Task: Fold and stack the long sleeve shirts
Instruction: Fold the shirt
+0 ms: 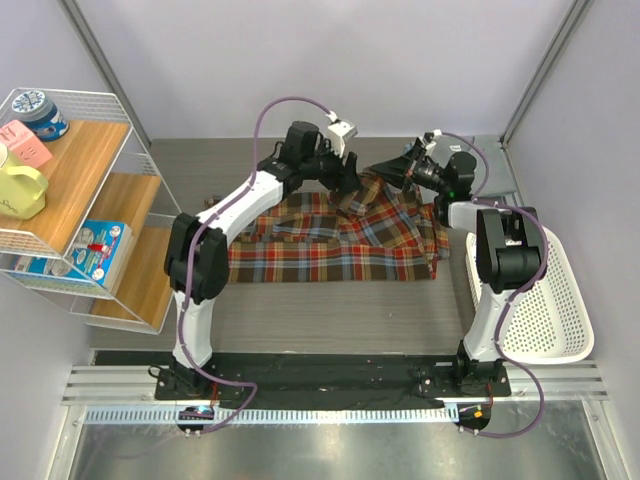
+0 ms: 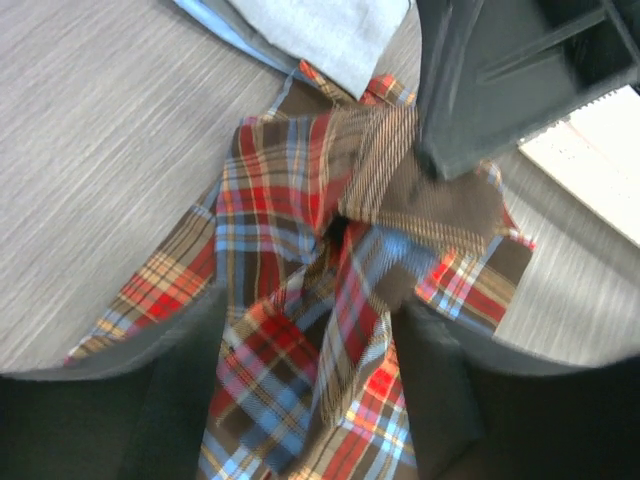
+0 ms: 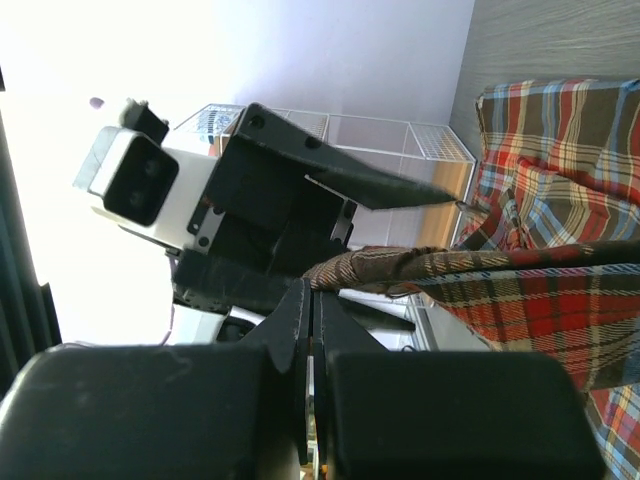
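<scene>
The plaid shirt (image 1: 330, 245) lies spread across the middle of the table, its far right part pulled up into a peak. My right gripper (image 1: 388, 172) is shut on that raised edge; in the right wrist view the jaws (image 3: 312, 288) pinch the plaid hem (image 3: 400, 265) at their tips. My left gripper (image 1: 352, 195) hangs just left of it, over the bunched cloth. In the left wrist view its fingers (image 2: 440, 390) stand apart with a twisted fold of the plaid shirt (image 2: 320, 290) between them. The grey-blue shirt (image 2: 320, 30) lies beyond the plaid one.
A white mesh basket (image 1: 560, 300) sits at the right side of the table beside the right arm. A wire and wood shelf (image 1: 80, 200) with mugs and boxes stands at the left. The two grippers are close together over the shirt.
</scene>
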Action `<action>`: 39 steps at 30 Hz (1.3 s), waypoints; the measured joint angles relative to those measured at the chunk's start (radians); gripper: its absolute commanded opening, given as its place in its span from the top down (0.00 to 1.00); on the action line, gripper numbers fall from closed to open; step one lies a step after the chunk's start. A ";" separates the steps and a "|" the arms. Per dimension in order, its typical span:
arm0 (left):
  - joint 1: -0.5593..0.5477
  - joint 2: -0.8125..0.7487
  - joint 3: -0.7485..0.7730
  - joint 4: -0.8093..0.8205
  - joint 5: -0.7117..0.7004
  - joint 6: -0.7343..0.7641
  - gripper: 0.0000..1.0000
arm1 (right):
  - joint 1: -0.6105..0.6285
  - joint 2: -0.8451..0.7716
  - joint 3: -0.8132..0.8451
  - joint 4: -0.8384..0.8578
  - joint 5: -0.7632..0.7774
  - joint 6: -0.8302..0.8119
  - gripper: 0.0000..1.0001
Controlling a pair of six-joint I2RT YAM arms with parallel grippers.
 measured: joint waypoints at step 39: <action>0.056 0.172 0.186 -0.037 -0.066 0.846 1.00 | -0.085 -0.101 -0.025 -1.257 0.095 -1.224 0.63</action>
